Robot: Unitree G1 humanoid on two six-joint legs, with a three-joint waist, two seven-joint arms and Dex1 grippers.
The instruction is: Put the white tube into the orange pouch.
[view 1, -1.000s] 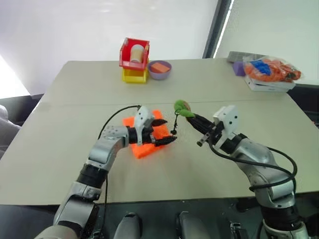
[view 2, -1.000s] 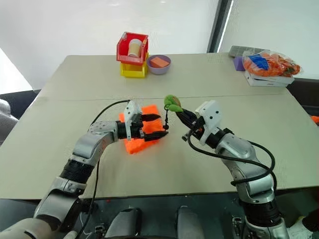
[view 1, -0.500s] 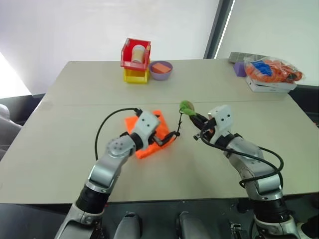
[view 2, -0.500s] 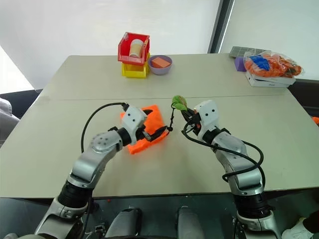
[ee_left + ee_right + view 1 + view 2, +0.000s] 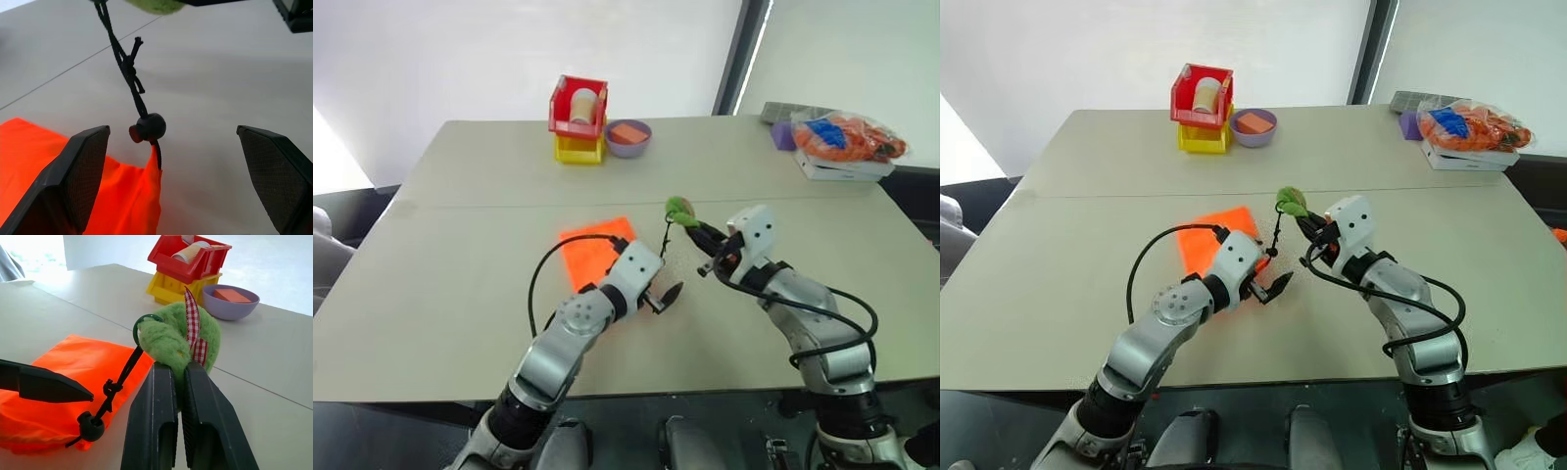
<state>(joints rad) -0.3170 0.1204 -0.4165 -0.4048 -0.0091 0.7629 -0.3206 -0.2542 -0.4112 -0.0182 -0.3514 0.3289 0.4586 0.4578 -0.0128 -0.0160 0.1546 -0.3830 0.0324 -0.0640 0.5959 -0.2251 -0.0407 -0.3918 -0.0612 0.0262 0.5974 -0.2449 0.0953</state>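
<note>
My right claw is pinched tight on the green tag at the end of the pouch's black cord, holding it up off the table. The cord runs down taut from the tag to a round black toggle — that sits right at the gathered corner of the pouch.

The pouch lies mostly flat on the table in front of me, with that one corner lifted by the cord. My left claw is spread wide and has hold of nothing. Its two black fingers stand either side of the toggle, with the pouch's corner between and below them. In the head views the left claw is just beside the pouch's near right edge, pointing toward the right arm.

I can't make out the white tube anywhere on the table — I can't tell where it is.

At the far side of the table I see a red bin stacked on a yellow one, a cream roll in the red one, and a purple bowl beside them holding a small orange block. Far right, a clear bag of orange and blue items rests on a white box.
</note>
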